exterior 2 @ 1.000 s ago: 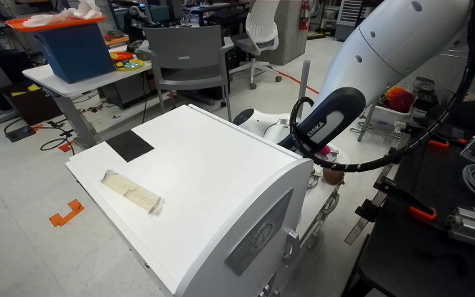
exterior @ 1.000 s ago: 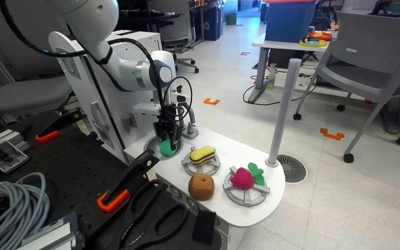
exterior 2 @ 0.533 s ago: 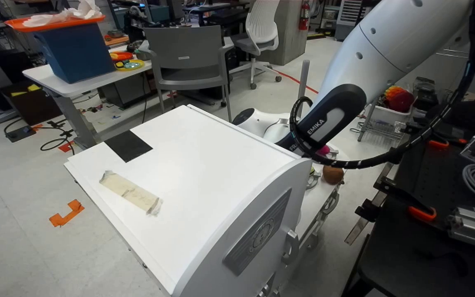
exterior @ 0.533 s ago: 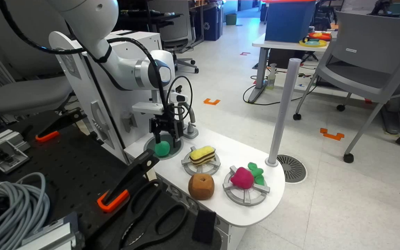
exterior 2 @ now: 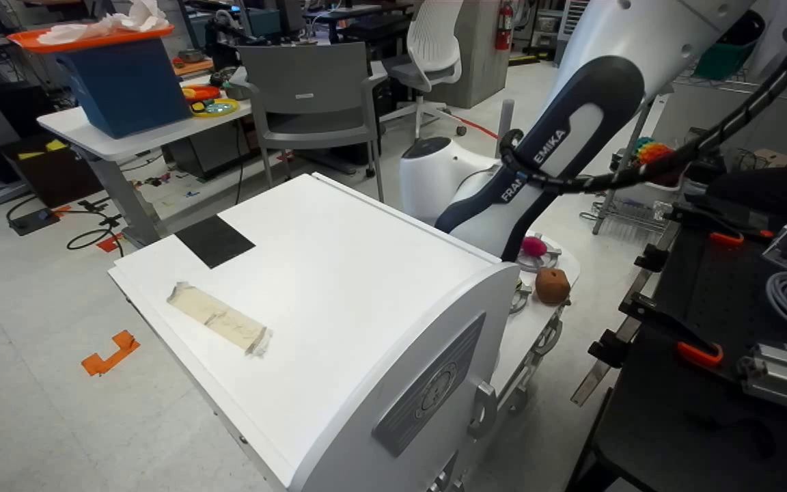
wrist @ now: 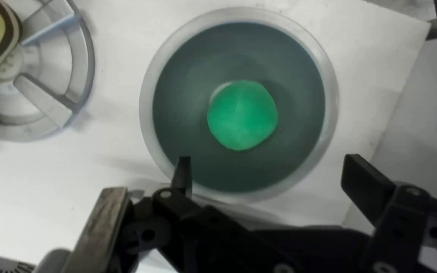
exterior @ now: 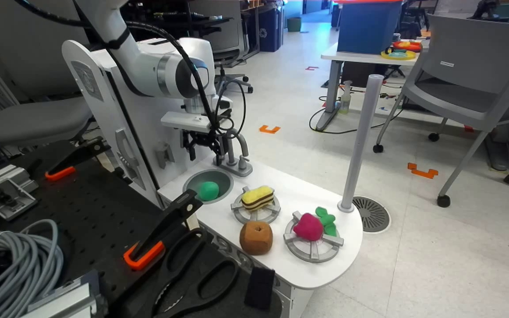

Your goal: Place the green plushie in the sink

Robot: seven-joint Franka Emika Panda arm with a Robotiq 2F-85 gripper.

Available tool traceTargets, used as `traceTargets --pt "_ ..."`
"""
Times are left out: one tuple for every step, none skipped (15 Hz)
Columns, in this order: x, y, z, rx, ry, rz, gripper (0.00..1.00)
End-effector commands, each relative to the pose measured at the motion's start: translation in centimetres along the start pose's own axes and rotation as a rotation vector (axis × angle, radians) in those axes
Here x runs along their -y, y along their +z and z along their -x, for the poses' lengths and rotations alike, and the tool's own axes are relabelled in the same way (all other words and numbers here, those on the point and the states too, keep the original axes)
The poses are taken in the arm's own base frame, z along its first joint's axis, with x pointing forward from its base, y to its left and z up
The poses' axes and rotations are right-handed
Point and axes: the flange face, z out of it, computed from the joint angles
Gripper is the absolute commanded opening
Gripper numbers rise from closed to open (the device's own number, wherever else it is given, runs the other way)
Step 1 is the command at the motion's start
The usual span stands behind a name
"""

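The green plushie (wrist: 242, 115) rests in the middle of the round grey sink (wrist: 182, 132), with bare basin all around it in the wrist view. In an exterior view the plushie (exterior: 209, 191) lies inside the sink (exterior: 222, 180) beside the white panel. My gripper (exterior: 205, 157) hovers above the basin's back edge, apart from the plushie. Its fingers stand wide apart in the wrist view, where the gripper (wrist: 268, 158) has nothing between its fingertips. In an exterior view the cabinet (exterior 2: 339, 273) hides both sink and plushie.
A grey faucet (exterior: 240, 143) stands close to my gripper. A yellow striped plushie (exterior: 258, 198) lies on a burner beside the sink. Farther along are a brown block-shaped thing (exterior: 256, 237), a pink plushie (exterior: 309, 227) and an upright post (exterior: 360, 145).
The fingers have spread and let go of the green plushie, which now sits free in the sink. My gripper has risen away from it, and the arm has lifted.
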Motion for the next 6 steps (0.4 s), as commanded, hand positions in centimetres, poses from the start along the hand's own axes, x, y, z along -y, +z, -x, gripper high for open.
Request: traceTargets --pt "-0.5 -5.4 2.1 -0.162 -0.054 -0.086 1.0" --pt "-0.9 -6.4 2.7 -0.182 -0.044 -0.119 1.0" --pt "-1.4 -7.5 3.7 -0.165 -0.021 -0.157 1.0" --pt "-0.8 -5.0 1.1 -0.152 -0.022 -0.093 1.0" --pt "-1.2 -5.8 1.8 -0.152 -0.018 -0.117 1.0" --pt "-1.7 -6.5 2.4 -0.15 -0.015 -0.128 1.0"
